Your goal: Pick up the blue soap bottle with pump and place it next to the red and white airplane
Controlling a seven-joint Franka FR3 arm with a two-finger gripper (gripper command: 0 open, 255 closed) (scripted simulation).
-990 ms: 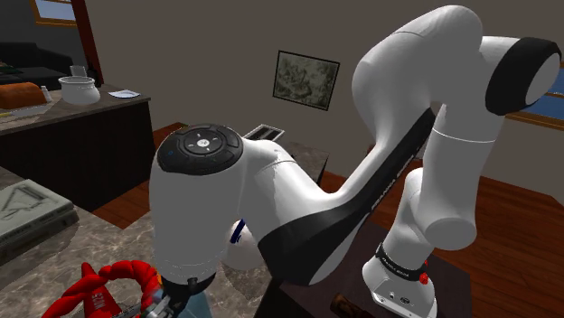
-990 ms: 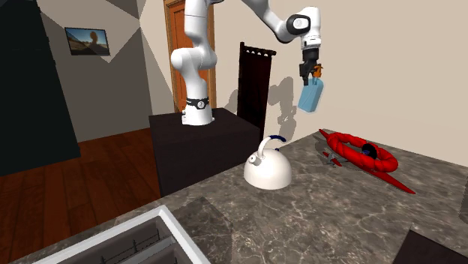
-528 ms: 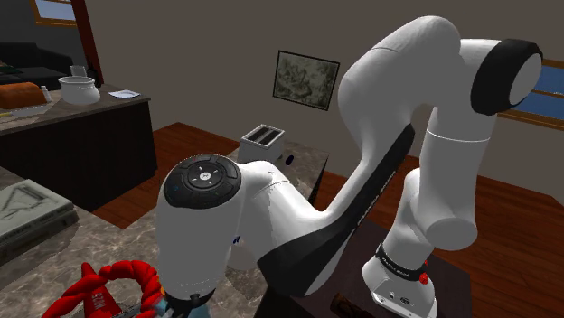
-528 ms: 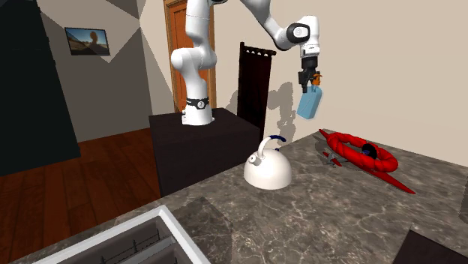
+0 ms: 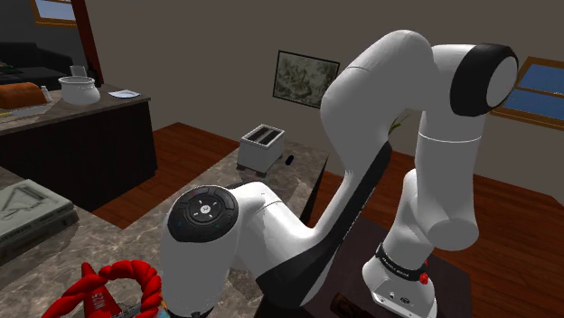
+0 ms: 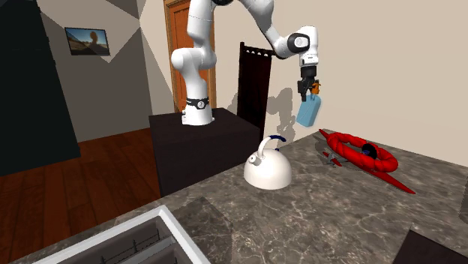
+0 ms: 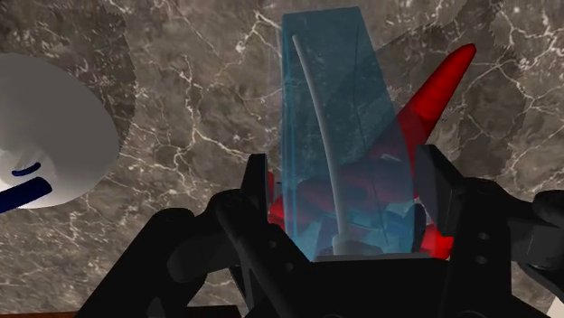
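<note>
Shoulder: plane point(image 5: 104, 289) lies below arm point(image 5: 271, 226) | Second exterior: your gripper point(image 6: 308, 90) pinches bottle point(image 6: 308, 111), aloft over counter point(image 6: 300, 217) near plane | Wrist: plane's wing shows past bottle | Step: carrying; next, you lower it beside plane, not onto it.

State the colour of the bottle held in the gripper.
The bottle is translucent light blue; the wrist view shows it best.

Uneven light, clear hard-edged wall shadows
</note>
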